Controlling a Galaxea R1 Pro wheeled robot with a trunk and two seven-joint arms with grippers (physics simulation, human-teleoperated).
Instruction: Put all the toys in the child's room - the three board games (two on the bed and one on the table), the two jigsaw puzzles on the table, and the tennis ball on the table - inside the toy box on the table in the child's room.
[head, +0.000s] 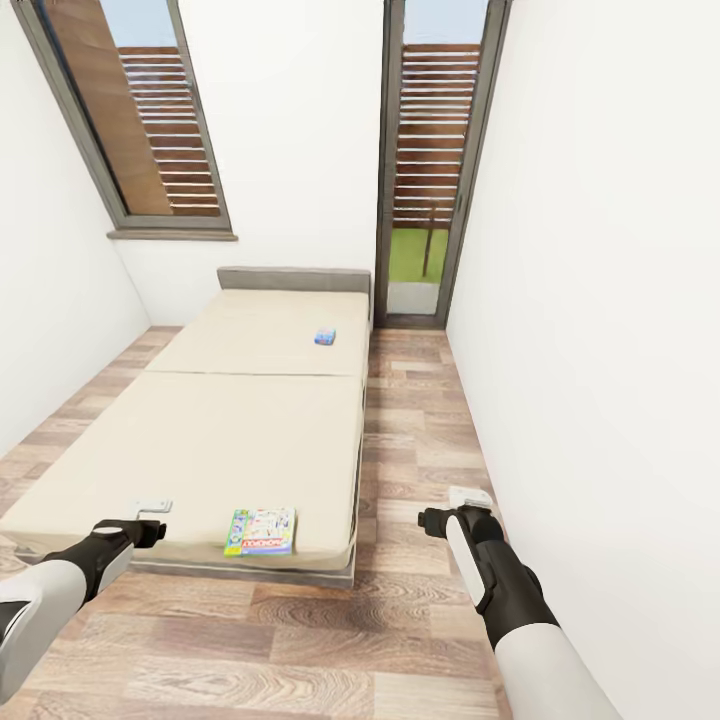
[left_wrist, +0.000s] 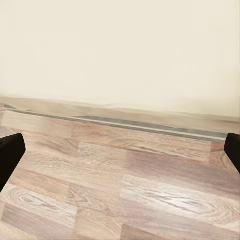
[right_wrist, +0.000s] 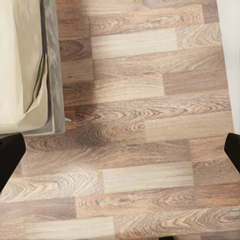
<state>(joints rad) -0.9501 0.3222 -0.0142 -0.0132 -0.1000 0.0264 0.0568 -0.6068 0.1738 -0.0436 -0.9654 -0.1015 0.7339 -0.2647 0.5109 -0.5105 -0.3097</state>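
Head view from the foot of the bed (head: 200, 440). Two board games lie on the beige mattress: a yellow, green and red box (head: 261, 531) flat at the near edge, within easy reach of either arm, and a small blue box (head: 325, 337) far up toward the headboard, too small here to read its print. Both arms are held forward and low; the left gripper (head: 152, 508) hangs over the mattress's near corner, the right gripper (head: 470, 497) over the wood-plank floor (head: 420, 420) beside the bed frame. In each wrist view the dark fingertips sit at opposite margins with nothing between them, so both sets of jaws are spread and released, probably a posture of readiness for taking the near box first. No toy is grasped yet.
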